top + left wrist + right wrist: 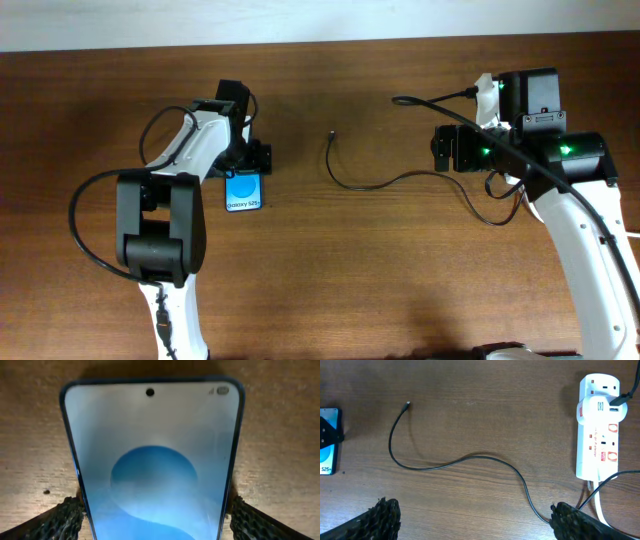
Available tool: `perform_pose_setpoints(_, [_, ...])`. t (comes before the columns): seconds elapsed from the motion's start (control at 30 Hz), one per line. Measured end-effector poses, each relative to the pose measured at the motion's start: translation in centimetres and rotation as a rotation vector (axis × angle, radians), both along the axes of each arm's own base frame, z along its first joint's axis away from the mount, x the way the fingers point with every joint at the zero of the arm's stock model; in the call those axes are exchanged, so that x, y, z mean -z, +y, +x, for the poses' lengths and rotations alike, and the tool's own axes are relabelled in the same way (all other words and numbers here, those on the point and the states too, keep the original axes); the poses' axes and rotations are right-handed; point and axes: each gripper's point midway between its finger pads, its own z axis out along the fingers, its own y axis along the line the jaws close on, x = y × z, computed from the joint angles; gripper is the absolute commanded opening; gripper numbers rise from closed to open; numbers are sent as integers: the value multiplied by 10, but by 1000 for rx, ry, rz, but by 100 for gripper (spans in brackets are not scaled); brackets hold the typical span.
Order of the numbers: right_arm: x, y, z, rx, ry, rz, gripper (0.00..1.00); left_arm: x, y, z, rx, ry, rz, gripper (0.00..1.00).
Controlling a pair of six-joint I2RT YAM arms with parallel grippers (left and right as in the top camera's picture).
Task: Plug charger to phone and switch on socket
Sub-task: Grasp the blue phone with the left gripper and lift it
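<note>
Left claw (156,509) clasps the phone (150,430) (screen lit); right claw (475,510) gapes.

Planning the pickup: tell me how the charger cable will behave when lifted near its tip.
Likely floppy: the charger cable lies in loose curves, so should sag and trail. Thin, probably light; its small plug tip may twist.

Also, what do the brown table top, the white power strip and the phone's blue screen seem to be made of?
The brown table top looks like matt wood or veneer, by its grain lines. The white power strip seems smooth moulded plastic, slightly shiny. The phone's blue screen looks like glossy glass, showing soft reflections.
</note>
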Motion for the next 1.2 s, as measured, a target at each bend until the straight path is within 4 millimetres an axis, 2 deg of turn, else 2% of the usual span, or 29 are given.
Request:
perform_pose_setpoints(0.17, [0,0,0,0,0,0,98,0,0,4,-1,-15,-1,85])
perform_pose_setpoints(0.23, [0,0,0,0,0,0,98,0,-1,3,-6,-12,-5,83])
perform_pose_setpoints(0.27, [0,0,0,0,0,0,98,0,-1,3,-9,-12,-5,79])
perform_pose_setpoints(0.33, [0,0,0,0,0,0,99,0,-1,3,-8,-10,-5,82])
perform_pose_setpoints(0.37, [0,0,0,0,0,0,98,0,-1,3,-9,-10,-6,91])
perform_pose_setpoints(0.5, [0,0,0,0,0,0,99,0,-2,-3,-37,12,-15,96])
perform_pose_setpoints(0.6, [0,0,0,0,0,0,98,-1,-2,-4,-54,16,-19,85])
perform_pose_setpoints(0.67, [0,0,0,0,0,0,99,0,-2,-7,-68,28,-18,83])
perform_pose_setpoints(0.7, [0,0,0,0,0,0,98,0,-2,-8,-75,31,-18,79])
perform_pose_setpoints(0.83, [0,0,0,0,0,0,98,0,-2,-8,-82,35,-18,81])
perform_pose_setpoints(0.9, [0,0,0,0,-1,0,99,-4,-3,-17,-82,76,-23,81])
perform_pose_setpoints(0.93, [0,0,1,0,-2,0,99,-9,-4,-21,-83,105,-26,80])
perform_pose_setpoints(0.97, [0,0,1,0,-1,0,98,-23,-7,-10,-81,79,-37,78])
perform_pose_setpoints(1.0, [0,0,1,0,-2,0,98,-35,-9,-1,-80,50,-46,75])
perform_pose_setpoints(1.03, [0,0,1,0,-2,0,99,-45,-9,3,-80,42,-49,66])
perform_pose_setpoints(1.1, [0,0,1,-1,-2,0,98,-52,-10,6,-79,35,-53,50])
perform_pose_setpoints(1.2, [0,0,1,0,-2,0,99,-55,-13,4,-79,46,-67,8])
